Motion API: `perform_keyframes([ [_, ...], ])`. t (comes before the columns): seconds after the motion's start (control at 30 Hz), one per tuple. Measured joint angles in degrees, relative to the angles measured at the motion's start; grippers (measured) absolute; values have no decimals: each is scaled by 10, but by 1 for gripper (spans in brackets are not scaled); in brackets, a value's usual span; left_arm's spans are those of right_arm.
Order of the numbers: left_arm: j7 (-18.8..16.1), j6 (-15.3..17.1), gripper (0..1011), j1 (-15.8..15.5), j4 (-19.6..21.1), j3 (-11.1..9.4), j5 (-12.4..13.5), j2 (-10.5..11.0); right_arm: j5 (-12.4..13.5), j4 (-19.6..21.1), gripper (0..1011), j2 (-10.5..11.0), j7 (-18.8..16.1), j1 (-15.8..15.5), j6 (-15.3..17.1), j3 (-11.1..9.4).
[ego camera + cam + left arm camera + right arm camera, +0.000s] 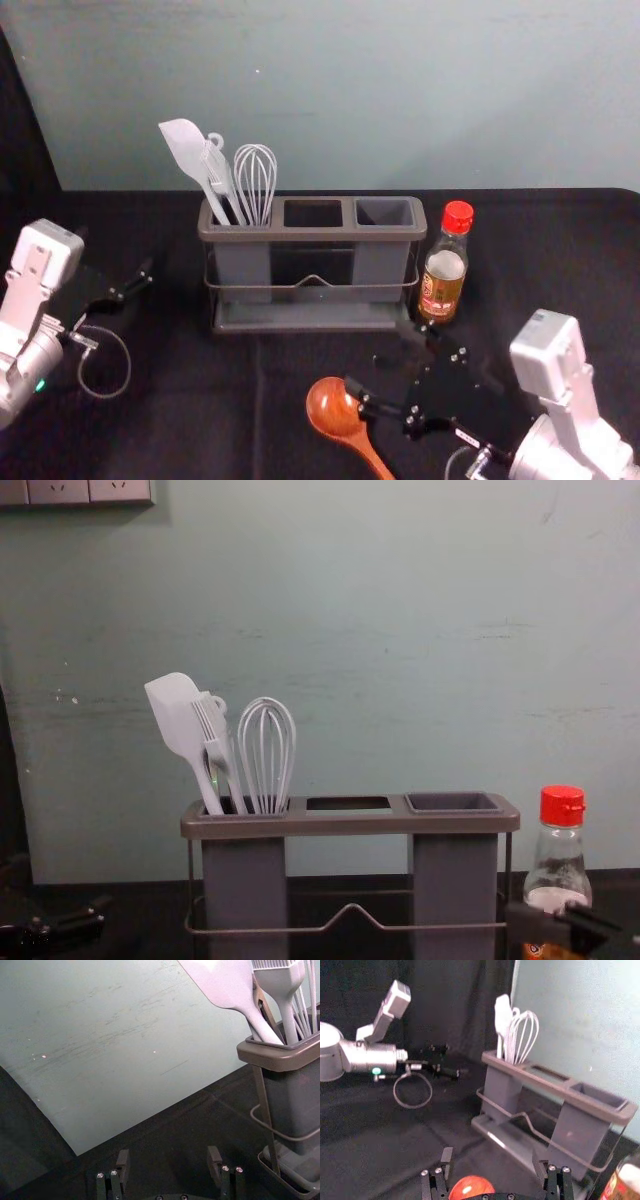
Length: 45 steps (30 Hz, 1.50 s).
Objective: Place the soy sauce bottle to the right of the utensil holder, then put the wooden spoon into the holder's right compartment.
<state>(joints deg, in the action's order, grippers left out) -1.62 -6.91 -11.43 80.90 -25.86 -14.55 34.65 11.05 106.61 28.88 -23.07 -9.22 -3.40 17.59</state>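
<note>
With the soy sauce bottle (442,285) placed beyond our spread right tool (492,1157), we judge the wooden spoon (334,408) near it next: align, lower, pinch; left tool (168,1156) idle, spread.

1. And right there near the fingertips of the right gripper (378,358), dark and matt with shiny metal screws, the spoon (333,405) gleamed: glossy, smooth, reddish wood!
2. Beyond that gripper, the bottle (446,262) looked glassy and clear, its cap (458,217) smooth red plastic, its label (440,294) paper-like.
3. Between the two grippers, the holder's rim (310,233) showed satin-smooth plastic, its rail (260,932) thin metal wire.
4. Above that rim, oh, the spatula (176,716) and whisk (267,750) looked pale and matt!
5. Beneath both grippers lay cloth (190,400), matt and faintly creased.
</note>
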Motion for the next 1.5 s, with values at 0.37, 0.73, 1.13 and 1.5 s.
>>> perform_keyframes([
  [0.37,0,0,1011,0,0,0,0,0,-5,68,1004,17,17,7,193,14],
  [0.73,0,0,1012,0,0,0,0,0,-37,86,1004,1,31,46,342,45],
  [1.13,0,0,1011,0,0,0,0,0,-83,74,1004,-41,38,105,471,84],
  [1.5,0,0,1011,0,0,0,0,0,-105,20,1004,-89,30,159,530,113],
])
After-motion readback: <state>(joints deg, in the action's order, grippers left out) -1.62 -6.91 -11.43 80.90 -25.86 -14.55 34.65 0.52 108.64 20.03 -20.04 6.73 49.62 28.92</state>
